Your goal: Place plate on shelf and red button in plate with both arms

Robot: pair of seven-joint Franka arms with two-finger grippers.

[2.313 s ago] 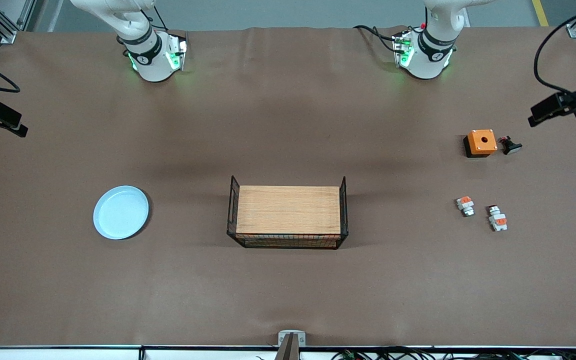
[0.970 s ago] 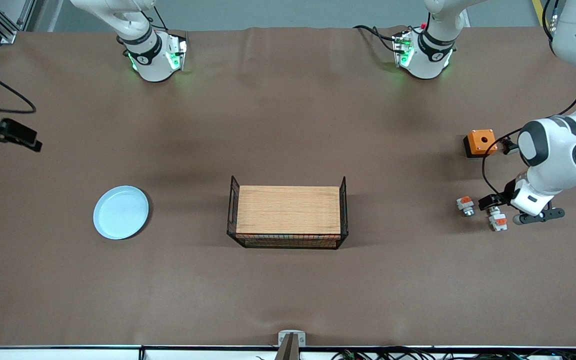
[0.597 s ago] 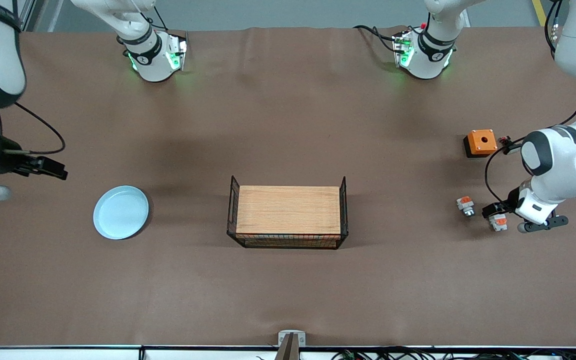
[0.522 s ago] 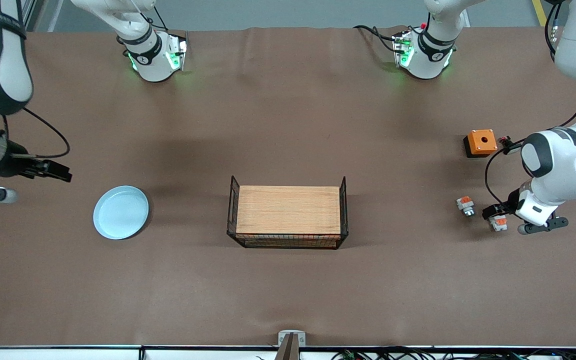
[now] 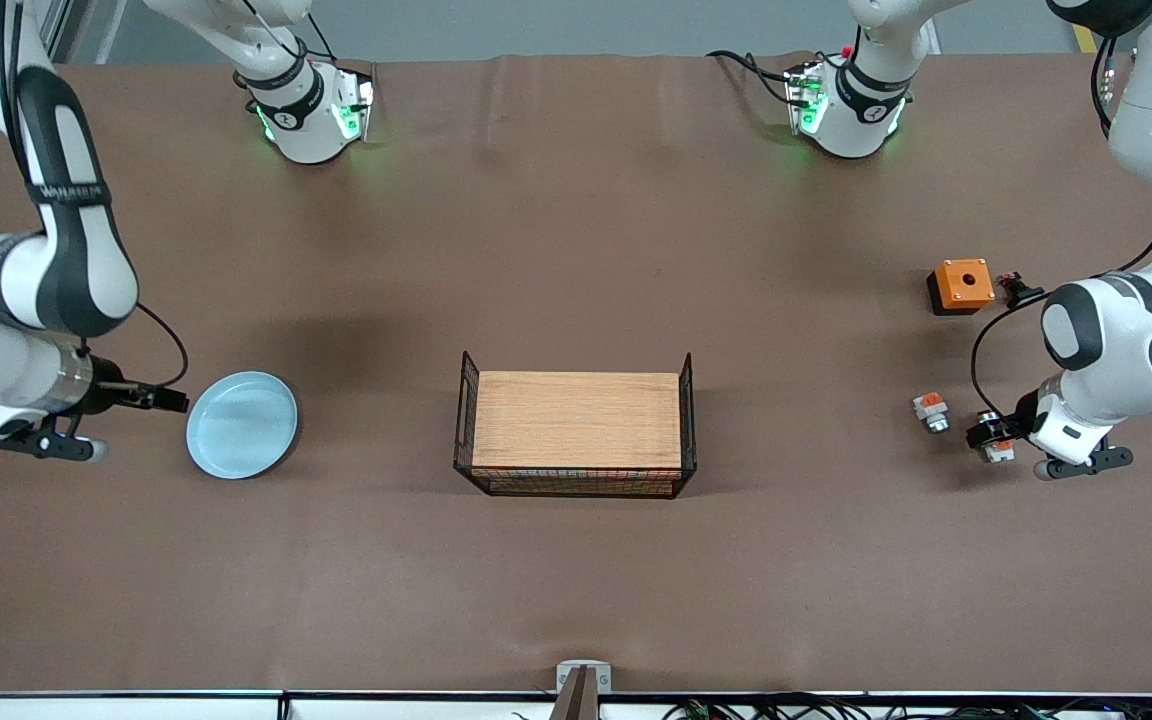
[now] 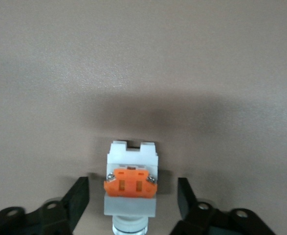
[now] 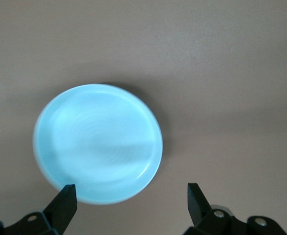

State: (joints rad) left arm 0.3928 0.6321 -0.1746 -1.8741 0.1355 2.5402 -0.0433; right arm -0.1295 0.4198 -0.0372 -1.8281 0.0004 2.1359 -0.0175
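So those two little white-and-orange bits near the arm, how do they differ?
The red button is longer than the stubby piece. The left gripper straddles the red button, its fingers either side with gaps showing, while the stubby piece lies alone. The stubby piece is nearer the tray. Both are white with an orange block and lie on the brown table.

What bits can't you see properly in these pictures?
- Elongated white red button: its cylindrical end is cut off by the left wrist view's edge; the left gripper covers it in the front view.
- Small black part beside the orange square box: too small.
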